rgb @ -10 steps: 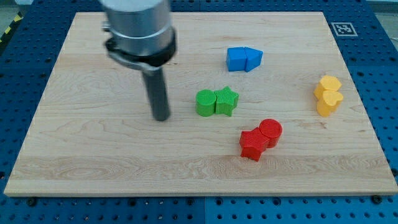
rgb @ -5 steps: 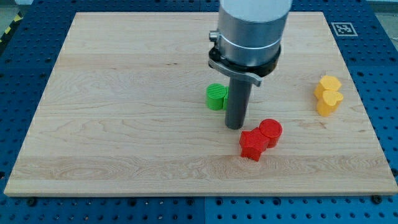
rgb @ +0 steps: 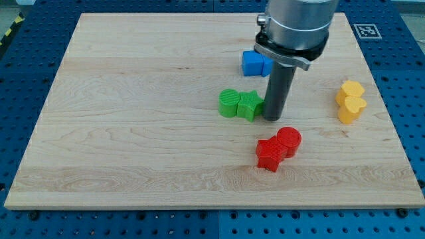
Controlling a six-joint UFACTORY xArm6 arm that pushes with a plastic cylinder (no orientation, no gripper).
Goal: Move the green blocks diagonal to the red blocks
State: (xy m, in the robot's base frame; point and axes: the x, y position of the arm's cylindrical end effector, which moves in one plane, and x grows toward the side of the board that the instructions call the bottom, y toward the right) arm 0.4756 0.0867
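Observation:
A green cylinder (rgb: pixel 229 103) and a green star block (rgb: pixel 250 105) sit side by side, touching, near the board's middle. My tip (rgb: pixel 272 117) is on the board right against the star's right side. A red star block (rgb: pixel 268 154) and a red cylinder (rgb: pixel 289 140) touch each other below and to the right of my tip. The green pair lies up and to the left of the red pair.
Two blue blocks (rgb: pixel 253 62) sit above the green pair, partly hidden behind the rod. Two yellow blocks (rgb: pixel 350 101) stand near the board's right edge. The wooden board (rgb: pixel 99 133) lies on a blue perforated table.
My tip swept from left of the green pair, across below it, to its right side. The green blocks shifted slightly to the right and up.

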